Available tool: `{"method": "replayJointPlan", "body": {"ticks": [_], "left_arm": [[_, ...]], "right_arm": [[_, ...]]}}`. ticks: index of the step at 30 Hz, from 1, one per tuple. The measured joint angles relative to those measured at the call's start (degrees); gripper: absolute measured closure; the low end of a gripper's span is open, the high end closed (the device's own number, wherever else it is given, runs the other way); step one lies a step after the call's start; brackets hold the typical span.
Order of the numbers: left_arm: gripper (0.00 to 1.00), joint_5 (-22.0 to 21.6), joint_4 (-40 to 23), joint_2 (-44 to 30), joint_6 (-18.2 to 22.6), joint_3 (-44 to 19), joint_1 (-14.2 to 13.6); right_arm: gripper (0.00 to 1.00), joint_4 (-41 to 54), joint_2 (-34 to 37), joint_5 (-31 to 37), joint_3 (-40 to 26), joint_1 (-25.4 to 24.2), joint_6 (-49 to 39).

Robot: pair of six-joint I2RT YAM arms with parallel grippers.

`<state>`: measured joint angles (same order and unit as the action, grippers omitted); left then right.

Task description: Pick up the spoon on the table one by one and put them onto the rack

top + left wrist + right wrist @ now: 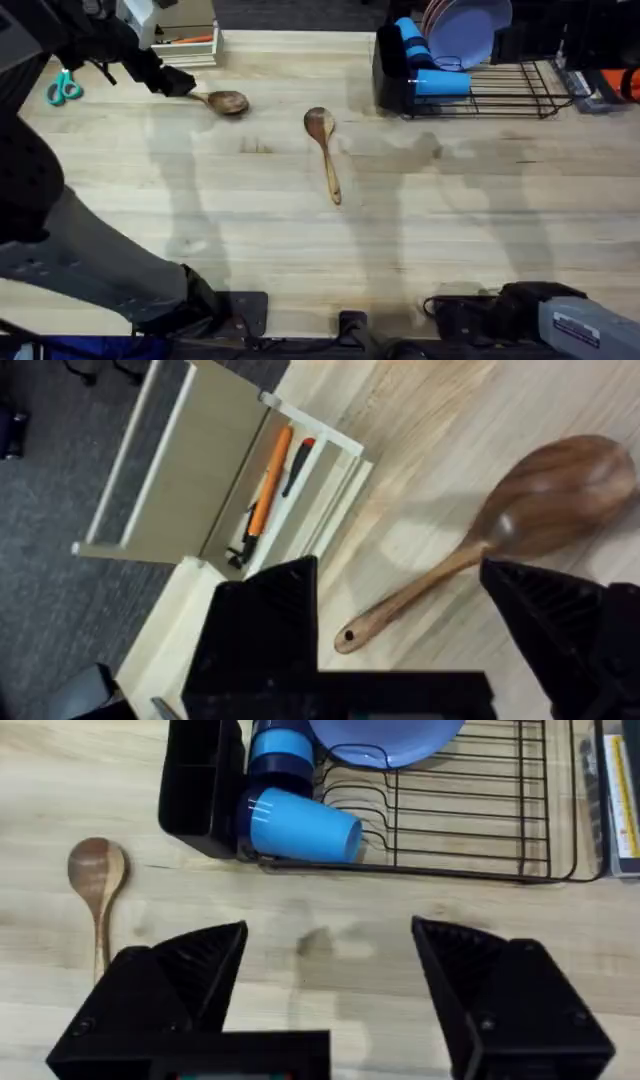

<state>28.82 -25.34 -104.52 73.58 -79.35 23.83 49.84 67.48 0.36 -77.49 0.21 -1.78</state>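
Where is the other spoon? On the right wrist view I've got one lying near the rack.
Observer: The other spoon lies at the table's far left, near a pale open box.
Operator: Is the left arm on it?
Observer: The left pincer is open, with its fingers above the handle, not closed on it.
Operator: Anything else lying there?
Observer: Teal-handled scissors, farther left at the table's edge.

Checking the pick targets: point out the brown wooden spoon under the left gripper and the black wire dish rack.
Brown wooden spoon (545, 500), left wrist view, on its oval bowl.
Black wire dish rack (470, 820), right wrist view, on its wire floor.
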Motion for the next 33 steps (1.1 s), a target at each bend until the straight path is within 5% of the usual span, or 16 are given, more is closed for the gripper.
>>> {"method": "replayJointPlan", "body": {"ticks": [23,33], "left_arm": [[0.01,-1.7,-3.1,-1.4,0.6,-0.3,-0.1],[0.01,-3.0,-9.7,-2.1,0.6,-7.4,-0.1]], "right_arm": [[0.008,0.1,0.0,0.0,0.0,0.0,0.0],[0.008,0.1,0.0,0.0,0.0,0.0,0.0]]}}
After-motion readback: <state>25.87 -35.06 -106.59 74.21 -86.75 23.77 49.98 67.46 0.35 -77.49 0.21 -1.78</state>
